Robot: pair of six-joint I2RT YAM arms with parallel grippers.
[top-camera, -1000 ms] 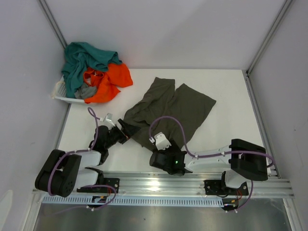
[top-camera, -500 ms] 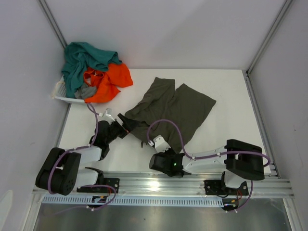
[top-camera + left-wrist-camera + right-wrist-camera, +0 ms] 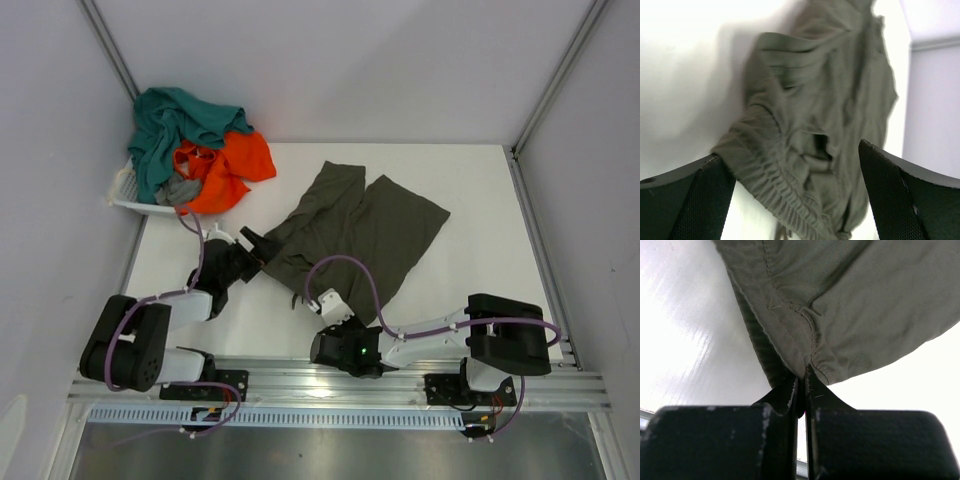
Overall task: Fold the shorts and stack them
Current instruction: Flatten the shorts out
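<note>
The dark olive-green shorts [image 3: 370, 225] lie spread on the white table, waistband towards the arms. My left gripper [image 3: 256, 246] is open at the waistband's left corner; in the left wrist view its fingers [image 3: 700, 200] stand wide on either side of the gathered waistband [image 3: 785, 200]. My right gripper [image 3: 312, 303] is low at the near corner of the shorts. In the right wrist view it [image 3: 801, 377] is shut, pinching a seamed edge of the olive cloth [image 3: 840, 300]. Teal [image 3: 170, 125], orange [image 3: 235, 160] and grey [image 3: 178, 190] shorts are heaped at the back left.
A white plastic basket [image 3: 125, 195] holds the heap at the table's back left corner. Grey walls close in the table on the left, right and back. A metal rail [image 3: 340, 385] with the arm bases runs along the near edge.
My right gripper has shut on the shorts' near edge and drawn back slightly towards the rail. My left gripper has reached forward to the waistband, still open.
</note>
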